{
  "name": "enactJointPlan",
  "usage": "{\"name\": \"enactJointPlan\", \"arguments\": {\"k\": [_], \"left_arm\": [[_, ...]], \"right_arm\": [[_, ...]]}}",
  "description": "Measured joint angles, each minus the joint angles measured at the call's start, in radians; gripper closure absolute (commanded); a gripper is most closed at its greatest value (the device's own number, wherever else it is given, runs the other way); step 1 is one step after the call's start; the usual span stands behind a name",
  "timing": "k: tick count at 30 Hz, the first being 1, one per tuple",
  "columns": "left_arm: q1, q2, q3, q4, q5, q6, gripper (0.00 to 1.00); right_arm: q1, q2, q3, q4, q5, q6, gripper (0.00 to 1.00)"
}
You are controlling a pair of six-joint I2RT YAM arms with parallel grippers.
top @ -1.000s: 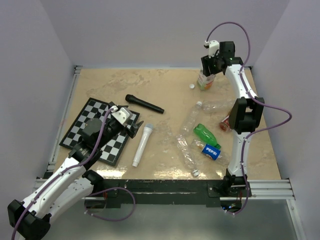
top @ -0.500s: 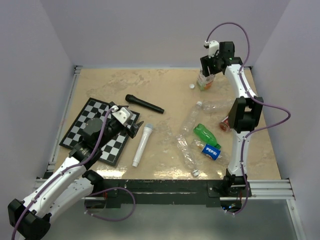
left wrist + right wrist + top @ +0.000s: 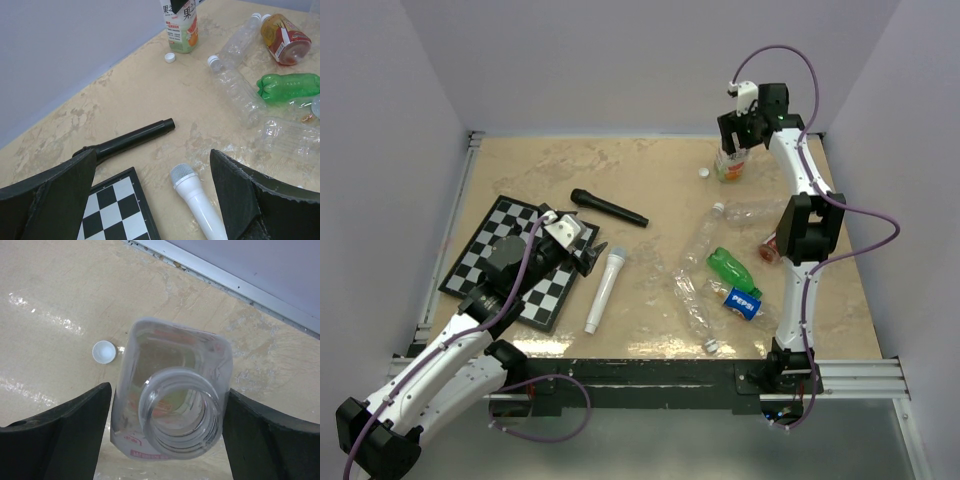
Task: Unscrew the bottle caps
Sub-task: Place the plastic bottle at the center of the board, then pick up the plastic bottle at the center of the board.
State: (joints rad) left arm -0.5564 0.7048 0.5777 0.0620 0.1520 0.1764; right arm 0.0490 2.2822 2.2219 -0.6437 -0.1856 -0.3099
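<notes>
Since a second ago the right gripper (image 3: 735, 135) has spread its jaws around the juice bottle (image 3: 730, 163) at the far right. From its wrist camera we look straight down into the bottle's bare mouth, the jaws standing well apart on either side of the neck and holding nothing. The loose white cap (image 3: 105, 351) lies on the table just left of that bottle.

We judge this bottle finished and the release nearly done. The next move calls for lifting clear without tipping the upright bottle, then choosing one of the capped bottles lying on the near right. A clear bottle (image 3: 235, 87) there shows its white screw cap (image 3: 214, 60). A lying bottle will likely roll, so one arm should pin it while the other twists.

The left gripper (image 3: 588, 258) hangs wide open and empty over the right edge of the chessboard (image 3: 490, 250), near the white microphone (image 3: 604, 290).

The table (image 3: 570, 165) is beige, mottled and glossy. Pale lilac walls (image 3: 620, 60) enclose it, and a metal rail (image 3: 210, 270) runs along its far edge.
</notes>
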Motion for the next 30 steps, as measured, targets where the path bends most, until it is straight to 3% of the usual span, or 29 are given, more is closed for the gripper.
{"name": "enactJointPlan", "arguments": {"k": [15, 30], "left_arm": [[0.0, 0.0, 0.0, 0.0, 0.0, 0.0, 0.0], [0.001, -0.012, 0.0, -0.001, -0.023, -0.005, 0.0]], "right_arm": [[0.0, -0.036, 0.0, 0.0, -0.01, 0.0, 0.08], [-0.012, -0.355, -0.161, 0.019, -0.016, -0.005, 0.07]]}}
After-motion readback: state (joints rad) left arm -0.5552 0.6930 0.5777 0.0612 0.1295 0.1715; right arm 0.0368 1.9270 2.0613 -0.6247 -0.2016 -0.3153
